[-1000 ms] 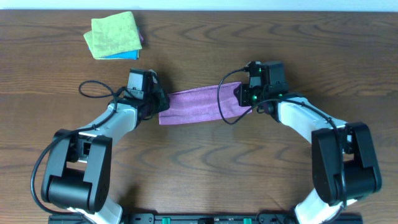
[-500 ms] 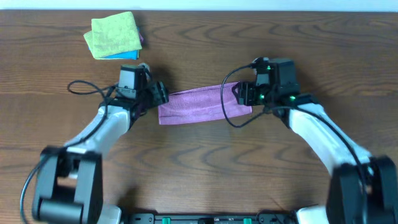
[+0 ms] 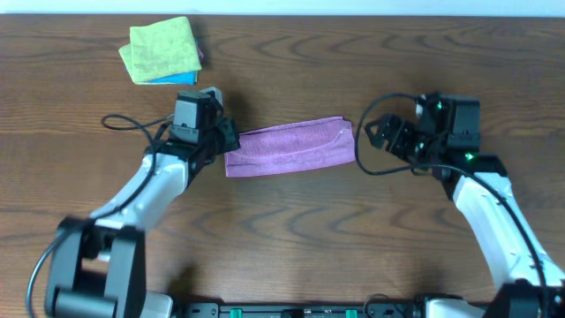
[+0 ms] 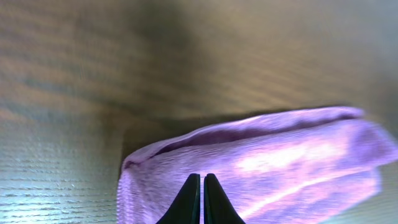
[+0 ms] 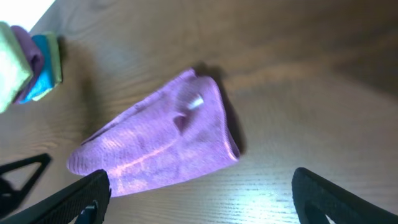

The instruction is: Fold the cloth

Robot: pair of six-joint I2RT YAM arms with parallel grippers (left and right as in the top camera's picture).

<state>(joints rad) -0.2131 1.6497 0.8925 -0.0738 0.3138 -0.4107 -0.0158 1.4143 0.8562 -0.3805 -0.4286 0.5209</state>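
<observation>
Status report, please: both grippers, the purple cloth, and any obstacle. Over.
Left gripper shut at left end of cloth, pinch unconfirmed. Right gripper open, off the cloth. Cloth lies as a doubled strip on table. Other folded cloths far off.

The blue folded cloth [image 3: 179,79] is mostly hidden beneath the yellow-green folded cloth [image 3: 161,49]. The small lilac terry cloth [image 4: 280,162] is cropped by the left wrist view's lower edge. The fingers of the right tool [image 5: 202,177] are cut off likewise.

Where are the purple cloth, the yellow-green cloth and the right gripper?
purple cloth [image 3: 290,147], overhead view, middle of its top layer.
yellow-green cloth [image 3: 161,49], overhead view, centre of its top face.
right gripper [image 5: 200,175], right wrist view, midway between its open fingertips.
</observation>
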